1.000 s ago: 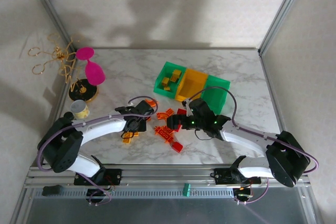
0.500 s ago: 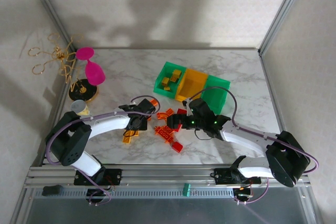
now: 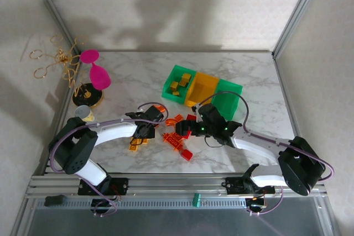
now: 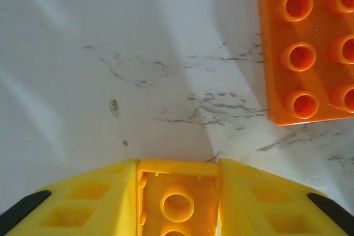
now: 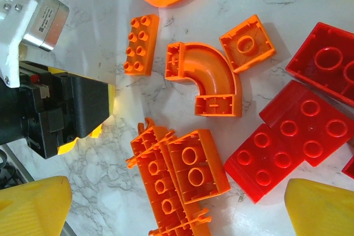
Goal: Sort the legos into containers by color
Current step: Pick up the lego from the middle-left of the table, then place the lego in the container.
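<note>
On the surface (image 3: 133,75), the three joined containers (image 3: 231,102) stand in a row at the back right, with a few bricks (image 3: 180,84) lying in the leftmost one, the loose legos (image 3: 176,136) scattered in front of them, and a small cup (image 3: 83,112) well off to the left.

My right gripper (image 5: 177,211) hangs with jaws wide, yellow fingertips (image 5: 33,208) in the lower corners; between them lies a heap of upturned orange plastic bricks (image 5: 177,178) on the white marble tabletop (image 5: 83,158); above it, an orange curved arch brick (image 5: 207,81); red studded bricks (image 5: 298,131) lie to the right; the left gripper (image 5: 99,117) sits at the left edge.
</note>
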